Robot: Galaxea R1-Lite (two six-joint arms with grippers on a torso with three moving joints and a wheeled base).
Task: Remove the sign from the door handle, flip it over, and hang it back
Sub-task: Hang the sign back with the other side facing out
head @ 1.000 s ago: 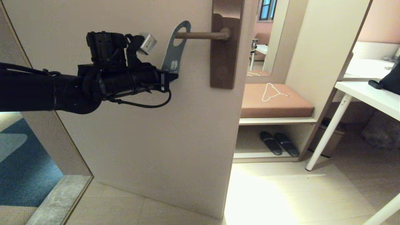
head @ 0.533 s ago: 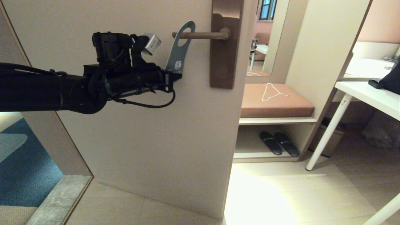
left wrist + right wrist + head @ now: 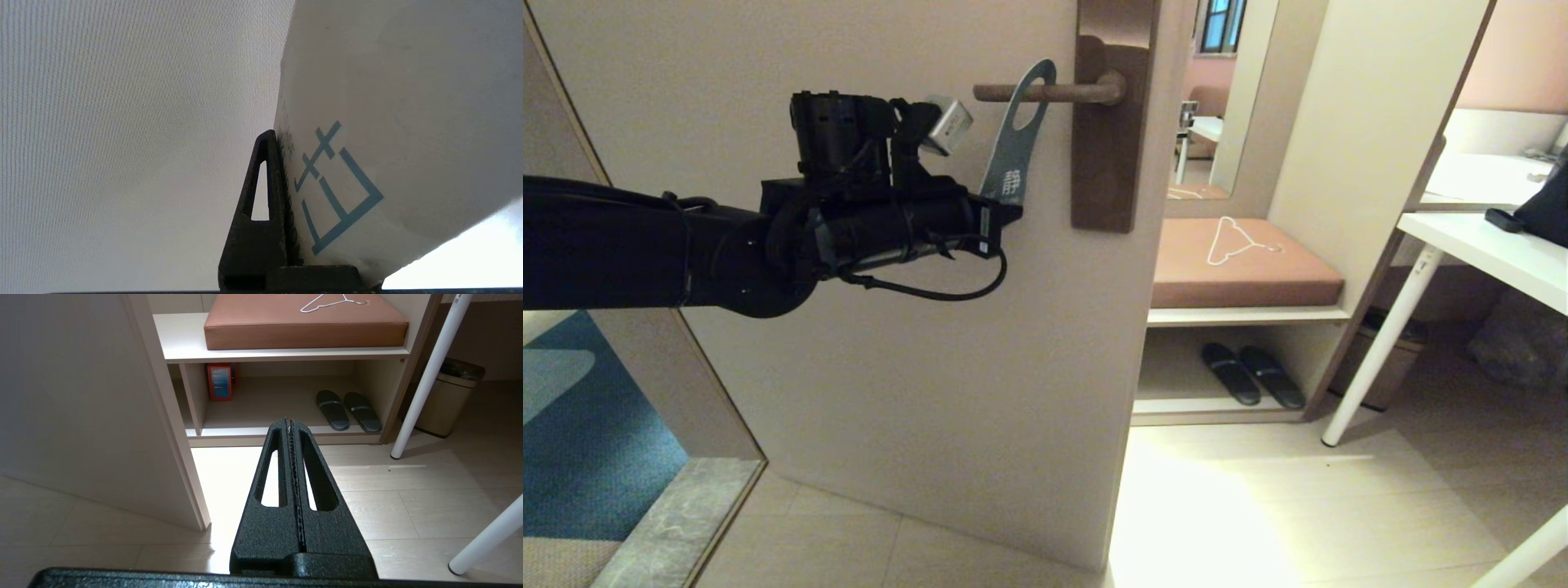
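Observation:
The sign (image 3: 1010, 163) shows its slate blue side in the head view. Its oval hole is threaded over the bronze door handle (image 3: 1078, 91), partway along the lever toward the backplate (image 3: 1107, 163). My left gripper (image 3: 1005, 214) is shut on the sign's lower end and holds it tilted against the door. In the left wrist view the sign's off-white side (image 3: 388, 102) with blue characters lies pressed against one finger (image 3: 261, 204); the other finger is hidden behind the card. My right gripper (image 3: 291, 424) is shut and empty, low over the floor, out of the head view.
The door (image 3: 890, 367) fills the left and middle. To its right are a bench cushion (image 3: 1282, 282) with a white wire hanger (image 3: 1237, 239), slippers (image 3: 1250, 374) on the shelf below, a bin (image 3: 1380, 367) and a white table (image 3: 1494, 245).
My left gripper has moved right with the sign in it. The sign's hole has slid along the lever from near its free end toward the backplate.

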